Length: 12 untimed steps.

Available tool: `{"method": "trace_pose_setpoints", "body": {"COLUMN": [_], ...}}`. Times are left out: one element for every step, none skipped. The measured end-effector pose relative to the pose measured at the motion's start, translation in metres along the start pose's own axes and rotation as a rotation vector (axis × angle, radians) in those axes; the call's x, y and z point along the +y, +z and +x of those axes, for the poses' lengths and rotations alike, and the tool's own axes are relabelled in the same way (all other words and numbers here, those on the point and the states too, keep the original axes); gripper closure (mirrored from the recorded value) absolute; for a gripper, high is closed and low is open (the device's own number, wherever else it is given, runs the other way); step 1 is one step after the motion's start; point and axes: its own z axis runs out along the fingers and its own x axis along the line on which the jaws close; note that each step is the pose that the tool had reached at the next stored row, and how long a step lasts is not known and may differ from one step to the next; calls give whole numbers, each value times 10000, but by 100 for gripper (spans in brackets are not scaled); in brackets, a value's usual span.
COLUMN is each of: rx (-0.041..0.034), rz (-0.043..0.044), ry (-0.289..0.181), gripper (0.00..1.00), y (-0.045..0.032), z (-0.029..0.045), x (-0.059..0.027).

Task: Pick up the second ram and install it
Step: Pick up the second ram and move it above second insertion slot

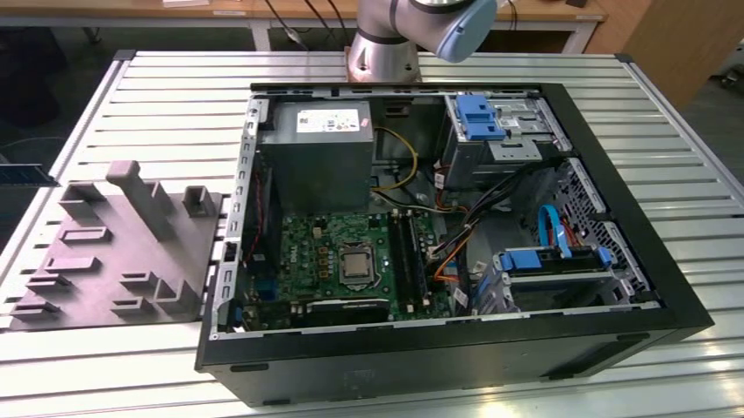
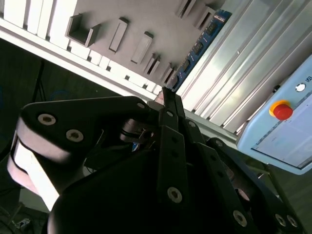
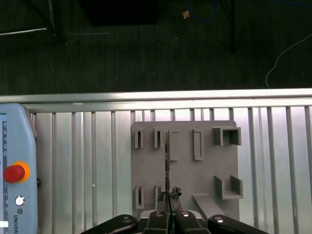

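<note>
We see the end effector (image 3: 169, 197) clamped on the ram (image 2: 200, 46) over the gray holder (image 3: 204, 170); holder (image 1: 117, 261) sits 9 o'clock of the computer case (image 1: 465, 357), exterior view.

Slatted alu table (image 1: 174, 104) w/ open PC case (image 1: 442, 361), grey fixture block (image 1: 104, 261), pendant (image 3: 17, 146)

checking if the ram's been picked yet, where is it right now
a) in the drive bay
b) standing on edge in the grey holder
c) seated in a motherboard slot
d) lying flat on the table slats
b: in the second wrist view the ram stands on edge in the holder, with the gripper close to its end.
</note>
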Motion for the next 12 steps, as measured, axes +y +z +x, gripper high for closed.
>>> {"method": "trace_pose_setpoints", "body": {"rx": [-2,-4,-6,-7,-7,-7,-5,-5,-3,-3,-5,-5], "rz": [-1,-1,1,1,2,1,0,0,-3,-3,-1,0], "ry": [1,1,0,1,0,-1,0,0,0,-1,-1,0], "gripper": [88,88,88,88,88,88,88,88,88,88,88,88], "y": [-29,-48,-50,-51,-51,-52,-53,-54,-56,-57,-56,-56], "z": [-1,-1,-1,-1,-1,-1,-1,-1,-1,-2,-2,-3], "x": [2,3,3,3,3,3,3,2,-3,-15,-30,-49]}}
